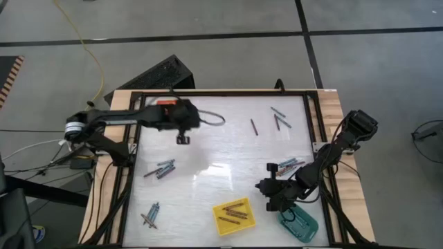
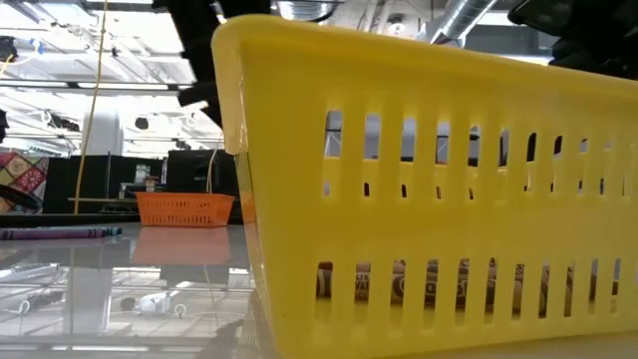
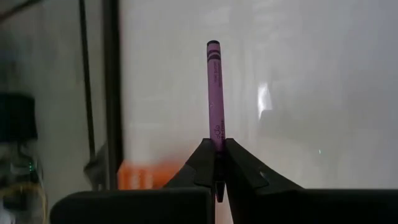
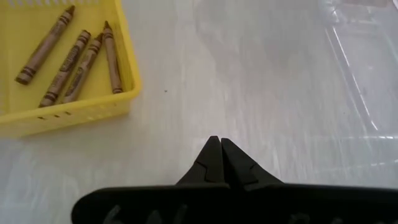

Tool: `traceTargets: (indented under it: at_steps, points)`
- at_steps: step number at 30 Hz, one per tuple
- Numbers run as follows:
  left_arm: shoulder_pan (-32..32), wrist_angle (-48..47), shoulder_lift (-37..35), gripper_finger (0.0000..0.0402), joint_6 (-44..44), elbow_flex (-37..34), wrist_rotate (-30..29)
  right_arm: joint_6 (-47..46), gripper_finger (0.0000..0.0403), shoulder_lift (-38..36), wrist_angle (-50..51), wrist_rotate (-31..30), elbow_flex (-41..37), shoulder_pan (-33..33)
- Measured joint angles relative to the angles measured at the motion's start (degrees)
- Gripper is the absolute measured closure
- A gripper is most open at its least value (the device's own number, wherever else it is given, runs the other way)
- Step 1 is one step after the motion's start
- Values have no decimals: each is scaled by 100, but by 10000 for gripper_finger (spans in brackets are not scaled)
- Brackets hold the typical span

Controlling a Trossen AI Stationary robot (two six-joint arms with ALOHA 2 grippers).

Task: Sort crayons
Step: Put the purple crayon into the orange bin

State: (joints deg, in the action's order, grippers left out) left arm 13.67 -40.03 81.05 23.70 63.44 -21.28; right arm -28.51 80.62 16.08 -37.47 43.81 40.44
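Sorting partly done. Four brown crayons [image 4: 68, 59] already lying in the yellow tray [image 4: 124, 93], a slotted plastic basket at the near edge of the worktop [image 1: 208, 149]. Teal tray [image 1: 299, 223] beside it under the right arm; contents unclear. Orange tray [image 1: 165, 104] far back under the left arm. Left end effector [image 3: 216, 163] clamped on a purple crayon [image 3: 215, 87], a thin paper-wrapped wax stick, held clear of the glossy white surface near the orange tray. Right end effector [image 4: 216, 155] pressed together, holding nothing, hovering just beside the yellow tray. Still to sort: loose crayons [image 1: 160, 169] scattered in small clusters at left, near left, centre right and far right.
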Motion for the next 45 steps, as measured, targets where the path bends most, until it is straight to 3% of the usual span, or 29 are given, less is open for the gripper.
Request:
traceTargets:
  at_steps: [3, 8, 19, 34, 45]
  points:
    - [452, -380, -412, 401, 122, -2, 25, -4, 403, 1, 2, -20, 4, 51]
    - [1400, -952, -768, 401, 153, -2, 539, -11, 403, 19, 19, -35, 4, 44]
    - [2911, -1250, -268, 401, 473, -2, 1093, -86, 403, 24, 4, -157, 4, 90]
    - [3530, -1151, 891, 393, 702, 0, 1266, -365, 403, 26, 8, -317, 4, 322]
    - [3594, -1019, 934, 301, 622, 0, 1262, -384, 403, 28, 15, -454, 4, 238]
